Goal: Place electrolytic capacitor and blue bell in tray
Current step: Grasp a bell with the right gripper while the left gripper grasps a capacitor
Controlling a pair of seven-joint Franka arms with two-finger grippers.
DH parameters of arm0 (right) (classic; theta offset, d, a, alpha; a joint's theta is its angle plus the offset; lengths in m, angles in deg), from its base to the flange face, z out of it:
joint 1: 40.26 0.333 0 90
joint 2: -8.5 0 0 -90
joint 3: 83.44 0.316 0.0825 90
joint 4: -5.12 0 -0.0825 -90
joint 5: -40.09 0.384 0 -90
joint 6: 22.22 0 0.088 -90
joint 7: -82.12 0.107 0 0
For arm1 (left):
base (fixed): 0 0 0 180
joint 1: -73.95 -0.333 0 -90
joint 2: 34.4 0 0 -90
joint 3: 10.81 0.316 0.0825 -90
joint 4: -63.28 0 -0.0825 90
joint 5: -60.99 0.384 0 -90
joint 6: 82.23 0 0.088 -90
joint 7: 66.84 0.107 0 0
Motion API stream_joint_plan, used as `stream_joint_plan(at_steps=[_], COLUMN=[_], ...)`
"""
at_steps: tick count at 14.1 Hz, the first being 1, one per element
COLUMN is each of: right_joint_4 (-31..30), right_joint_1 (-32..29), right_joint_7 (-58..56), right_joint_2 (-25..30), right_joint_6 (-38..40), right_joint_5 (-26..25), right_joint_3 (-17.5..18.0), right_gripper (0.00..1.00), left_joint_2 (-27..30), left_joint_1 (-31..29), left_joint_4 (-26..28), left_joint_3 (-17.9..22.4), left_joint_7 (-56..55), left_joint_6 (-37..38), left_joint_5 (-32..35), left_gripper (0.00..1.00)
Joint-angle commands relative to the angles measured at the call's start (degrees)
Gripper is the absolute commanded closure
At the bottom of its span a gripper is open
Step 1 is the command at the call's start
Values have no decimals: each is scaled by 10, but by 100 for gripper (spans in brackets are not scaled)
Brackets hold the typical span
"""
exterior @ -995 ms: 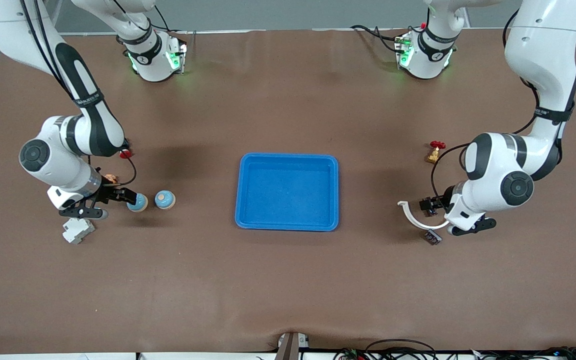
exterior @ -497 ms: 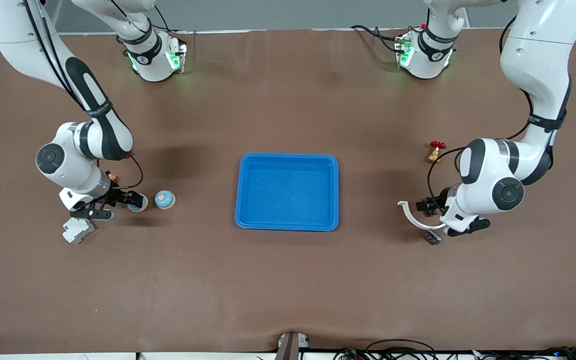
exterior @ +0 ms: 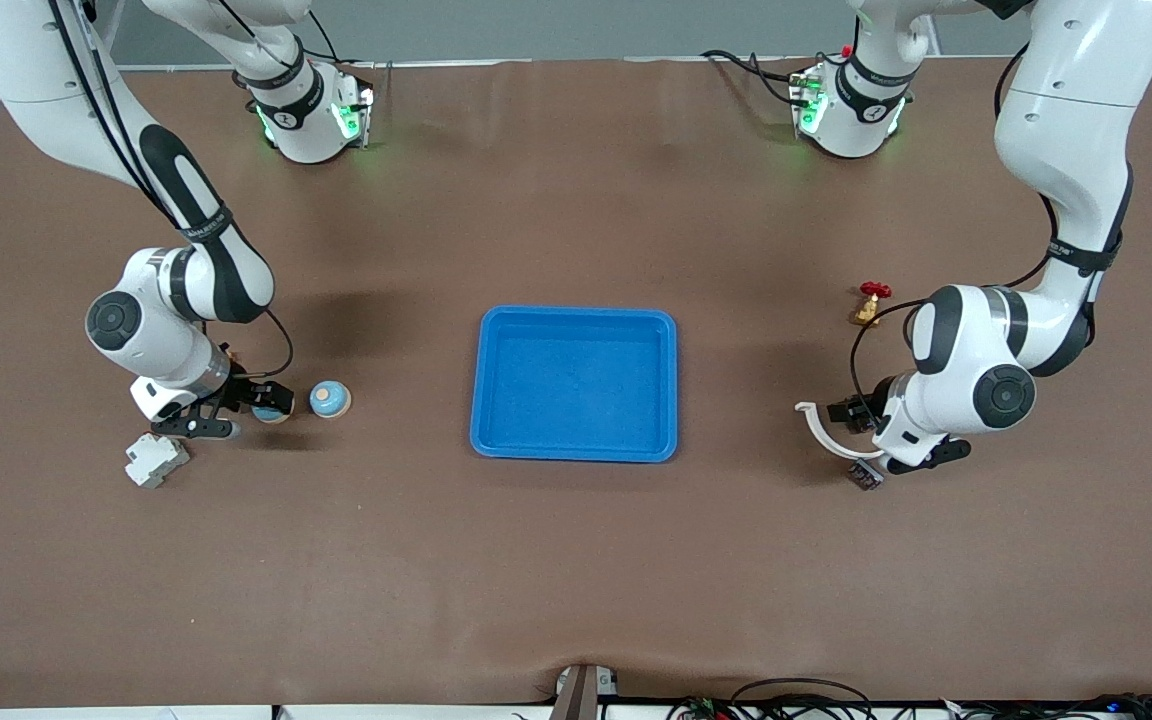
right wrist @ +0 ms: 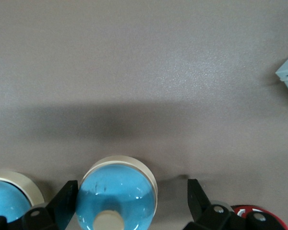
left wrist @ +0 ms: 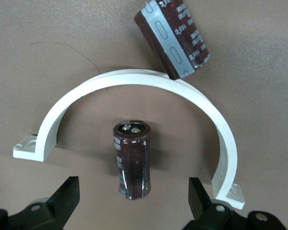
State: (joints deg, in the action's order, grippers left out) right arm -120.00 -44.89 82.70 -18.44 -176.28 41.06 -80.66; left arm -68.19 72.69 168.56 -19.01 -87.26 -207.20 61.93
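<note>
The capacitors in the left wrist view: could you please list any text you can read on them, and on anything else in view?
Capacitor outside the white clamp: light print along its grey stripe, too blurred to read reliably.
Capacitor inside the clamp: faint sleeve marks, unreadable.
White clamp: no text.
Arm bands in the front view: lettering too small to read.
Blue bells, tray: no text.

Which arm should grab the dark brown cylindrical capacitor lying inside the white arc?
Left. The left gripper is open straddling that dark brown cylindrical capacitor inside the white plastic arc. The right gripper is at its own end, open around a blue bell.
</note>
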Motion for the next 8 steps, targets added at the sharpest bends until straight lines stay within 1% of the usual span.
stream_joint_plan(at_steps=[1,4,5,6,7,8], right_joint_4=[-8,-8,-9,-9,-9,-8], right_joint_1=[-10,-11,-9,-9,-9,-9], right_joint_7=[-5,-5,-8,-12,-13,-13], right_joint_2=[4,0,0,0,1,3], right_joint_6=[-6,-6,-4,0,2,5], right_joint_5=[-4,-4,-4,-4,-4,-4], right_joint_3=[7,7,7,7,7,7], right_gripper=[0,0,20,71,100,100], left_joint_2=[-10,-22,-24,-24,-25,-25], left_joint_1=[1,1,1,1,1,1], left_joint_4=[-16,-25,-28,-28,-28,-28], left_joint_3=[0,0,0,0,0,0], left_joint_7=[-13,-15,-15,-16,-16,-16], left_joint_6=[-1,-1,-2,-2,-2,-1], left_joint_5=[15,14,14,14,14,14], left_gripper=[0,0,0,2,16,26])
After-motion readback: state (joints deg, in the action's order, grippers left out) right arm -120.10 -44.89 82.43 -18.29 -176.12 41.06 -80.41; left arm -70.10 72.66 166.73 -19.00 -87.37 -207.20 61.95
